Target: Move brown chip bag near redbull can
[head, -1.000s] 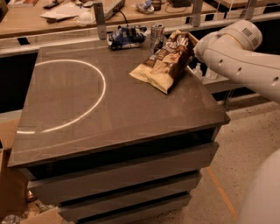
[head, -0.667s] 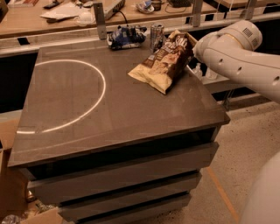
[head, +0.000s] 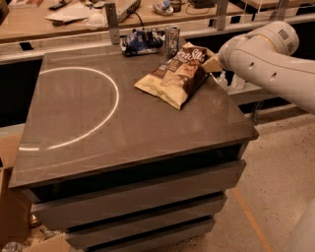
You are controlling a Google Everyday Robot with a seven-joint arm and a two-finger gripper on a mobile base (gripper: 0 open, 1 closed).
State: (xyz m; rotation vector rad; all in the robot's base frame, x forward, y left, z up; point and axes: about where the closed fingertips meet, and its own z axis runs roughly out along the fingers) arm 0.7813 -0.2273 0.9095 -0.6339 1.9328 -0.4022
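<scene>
The brown chip bag (head: pixel 174 74) lies on the grey table (head: pixel 98 123) at its far right, its right end raised a little. The redbull can (head: pixel 172 40) stands upright just behind the bag at the table's back edge, close to the bag's top. My gripper (head: pixel 215 64) is at the bag's right end, mostly hidden behind my white arm (head: pixel 261 54), which reaches in from the right.
A crumpled blue-white wrapper (head: pixel 140 40) lies left of the can at the back edge. A white ring mark (head: pixel 110 88) is on the table's left half. A cluttered bench (head: pixel 74 15) runs behind. The table's right edge drops to the floor (head: pixel 275 162).
The chip bag has slid a little to the left across the table. My arm has barely moved.
</scene>
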